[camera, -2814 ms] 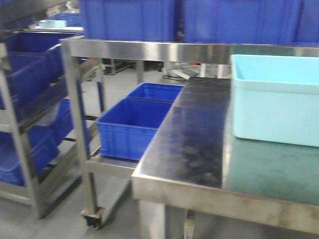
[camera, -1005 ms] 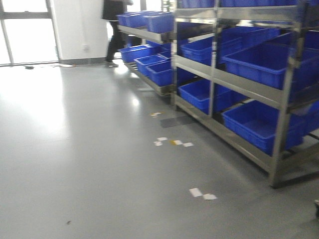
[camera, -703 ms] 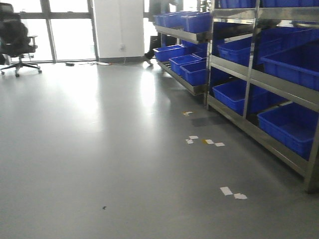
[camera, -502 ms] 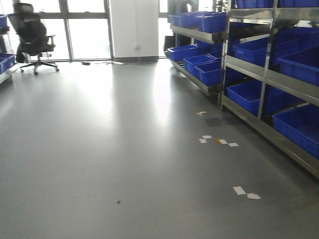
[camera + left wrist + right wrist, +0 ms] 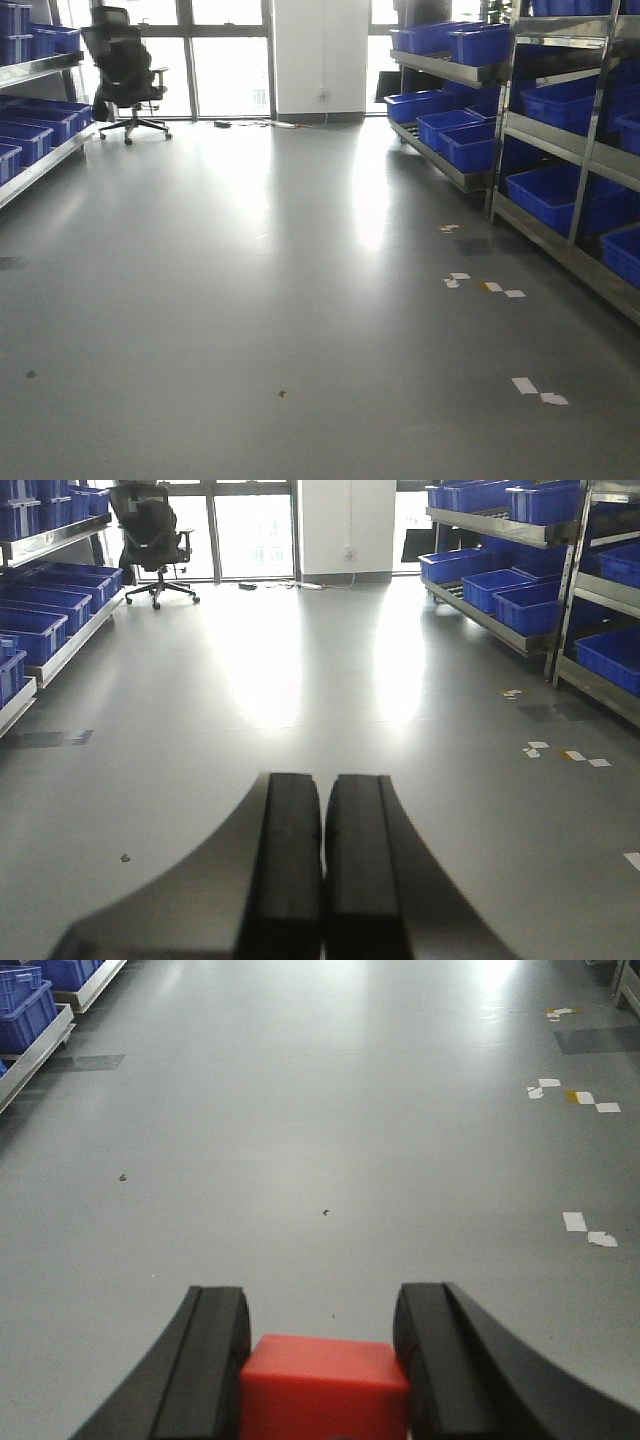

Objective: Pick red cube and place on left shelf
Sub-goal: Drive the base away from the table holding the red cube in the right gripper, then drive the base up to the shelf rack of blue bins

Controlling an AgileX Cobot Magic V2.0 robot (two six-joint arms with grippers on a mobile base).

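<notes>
In the right wrist view my right gripper (image 5: 322,1305) is shut on the red cube (image 5: 325,1385), which sits between its two black fingers (image 5: 215,1355) above the grey floor. In the left wrist view my left gripper (image 5: 322,790) is shut and empty, its two black fingers pressed together. The left shelf (image 5: 35,120) with blue bins stands along the left edge of the front view and also shows in the left wrist view (image 5: 45,610). Neither gripper shows in the front view.
A metal rack (image 5: 560,110) with blue bins lines the right side. A black office chair (image 5: 125,70) stands at the far left by the windows. White paper scraps (image 5: 525,385) and tape bits (image 5: 485,287) lie on the grey floor (image 5: 280,300).
The front view has swung left, from a steel table and light blue bin, past the right rack, to the open aisle. The office chair and the left shelf have come into view.
</notes>
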